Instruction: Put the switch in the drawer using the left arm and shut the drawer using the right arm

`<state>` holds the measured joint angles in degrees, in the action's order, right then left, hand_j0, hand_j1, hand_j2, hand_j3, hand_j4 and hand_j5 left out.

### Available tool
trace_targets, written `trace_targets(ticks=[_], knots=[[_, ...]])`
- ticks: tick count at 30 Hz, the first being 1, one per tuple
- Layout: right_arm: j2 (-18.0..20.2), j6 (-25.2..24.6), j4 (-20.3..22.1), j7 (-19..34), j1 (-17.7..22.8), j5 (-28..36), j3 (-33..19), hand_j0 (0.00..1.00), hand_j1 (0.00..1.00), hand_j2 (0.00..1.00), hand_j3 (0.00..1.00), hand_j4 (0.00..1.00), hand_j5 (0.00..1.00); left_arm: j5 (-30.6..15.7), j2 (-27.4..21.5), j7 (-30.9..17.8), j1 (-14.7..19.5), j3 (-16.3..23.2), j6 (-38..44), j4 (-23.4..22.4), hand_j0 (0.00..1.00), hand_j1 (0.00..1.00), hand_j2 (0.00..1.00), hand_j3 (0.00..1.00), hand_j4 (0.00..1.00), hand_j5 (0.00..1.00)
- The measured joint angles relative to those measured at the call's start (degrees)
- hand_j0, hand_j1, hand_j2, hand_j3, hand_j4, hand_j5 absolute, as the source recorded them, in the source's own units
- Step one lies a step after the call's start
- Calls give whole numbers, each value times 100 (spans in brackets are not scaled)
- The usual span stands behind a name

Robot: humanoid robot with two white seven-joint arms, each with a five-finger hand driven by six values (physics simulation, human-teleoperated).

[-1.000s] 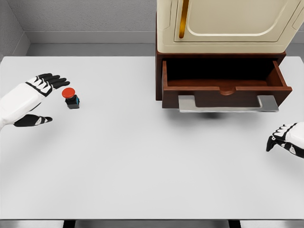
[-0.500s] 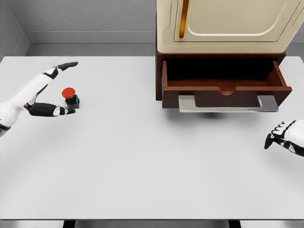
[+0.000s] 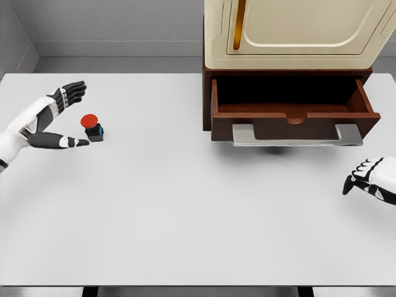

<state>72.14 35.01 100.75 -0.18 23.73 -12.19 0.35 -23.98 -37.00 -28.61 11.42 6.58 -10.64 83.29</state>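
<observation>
Step in hand: grasping the switch (image 3: 93, 127), which stands upright on the white surface (image 3: 185, 210) at its left side, well apart from the open drawer (image 3: 291, 114).

Recommended method: bring thumb and fingers together across the dark base rather than the red cap, which looks likely to slip or depress. Close squarely so the switch does not tip, then lift clear before travelling right to the drawer.

Left robot hand (image 3: 59, 117): spread wide and holding nothing. The fingers (image 3: 71, 93) sit behind and to the left of the switch; the thumb (image 3: 68, 142) reaches in front, its tip just beside the base. Actual contact cannot be confirmed.

Right robot hand (image 3: 371, 179): at the right edge, low over the surface, fingers loosely curled and empty, near the drawer's metal handle (image 3: 297, 135) but apart from it.

Drawer interior appears unobstructed.
</observation>
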Motion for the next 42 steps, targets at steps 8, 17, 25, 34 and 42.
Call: trace_targets(ticks=[8,17,25,34,42], knots=[[54,0,53,-7,-35,-47,-17,44,44,44,44,44,44,62,449,-5,299,13,460,-680,100,100,100,100,100,100],[29,0,64,2,-105,-56,5,44,44,44,44,44,44,600,874,44,615,-78,439,-1291,100,100,100,100,100,100],[29,0,54,-18,-193,-57,-3,46,46,46,46,46,46,1056,1028,69,791,-195,431,-1652,100,100,100,100,100,100],[43,0,41,-52,-193,-59,-8,46,46,46,46,46,46,1641,1231,157,835,-185,433,-1889,100,100,100,100,100,100],[44,0,32,-58,-193,-65,-8,46,46,46,46,46,46,1835,1357,265,1064,-147,430,-2164,100,100,100,100,100,100]])
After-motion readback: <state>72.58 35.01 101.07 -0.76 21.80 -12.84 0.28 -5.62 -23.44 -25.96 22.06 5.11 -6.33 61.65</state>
